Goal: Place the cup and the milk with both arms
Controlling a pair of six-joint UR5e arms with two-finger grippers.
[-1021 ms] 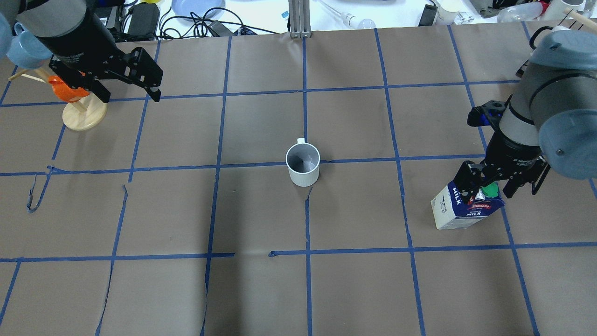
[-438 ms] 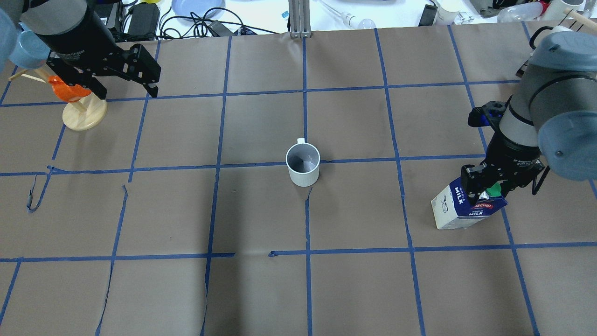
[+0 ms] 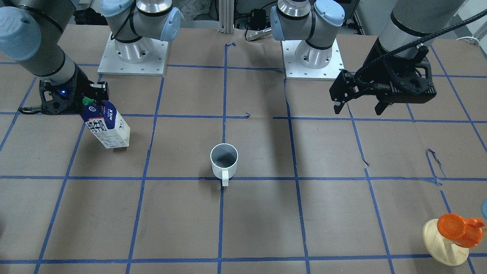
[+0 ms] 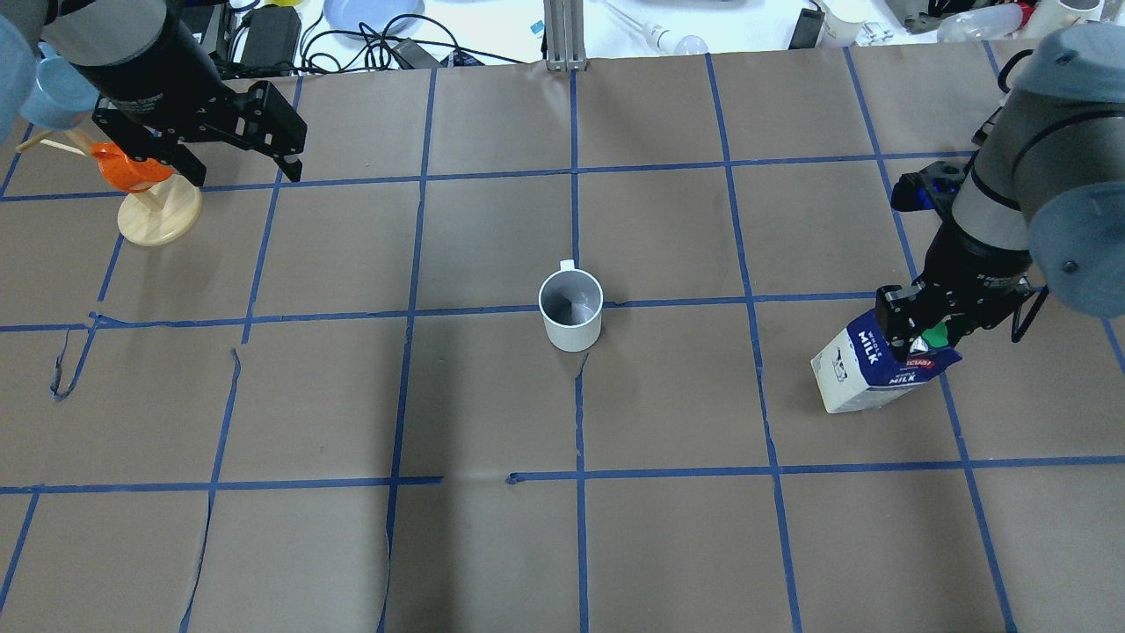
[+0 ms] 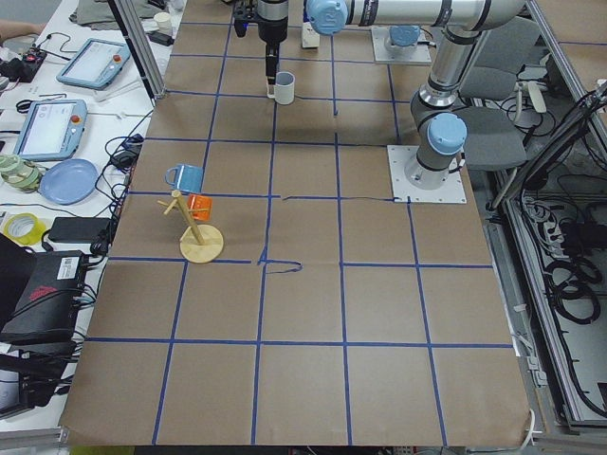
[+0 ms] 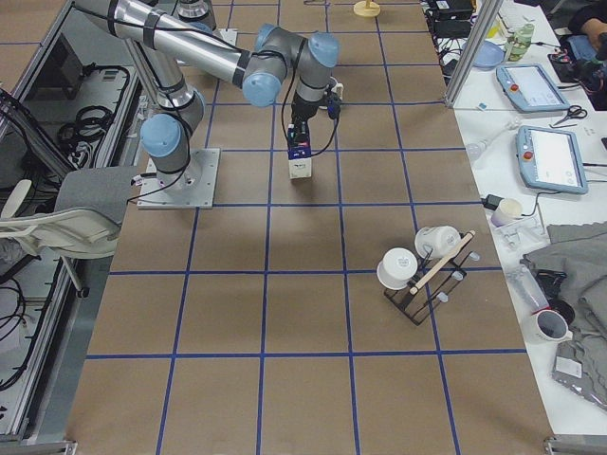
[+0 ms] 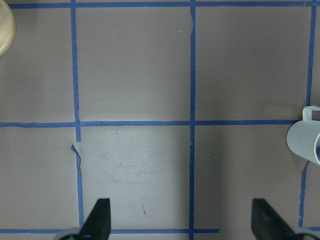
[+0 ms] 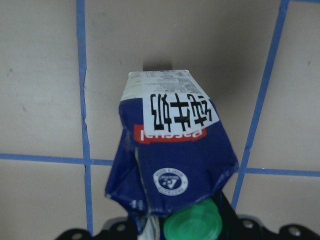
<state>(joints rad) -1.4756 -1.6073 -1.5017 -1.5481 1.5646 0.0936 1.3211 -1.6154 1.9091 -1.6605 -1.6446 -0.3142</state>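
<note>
The white cup stands upright at the table's middle, handle toward the far side; it also shows in the front view and at the right edge of the left wrist view. The milk carton hangs tilted at the right, its base just off the paper. My right gripper is shut on the carton's gable top beside the green cap. My left gripper is open and empty, high above the far left, well away from the cup.
An orange cup hangs on a pale wooden stand well below my left gripper and off to its side. A rack with white mugs stands toward the right end. Cables and a blue plate lie beyond the far edge.
My right gripper has shut on the carton's top and raised it a little, shifting it toward the far side. My left gripper has stayed where it was, still open.
</note>
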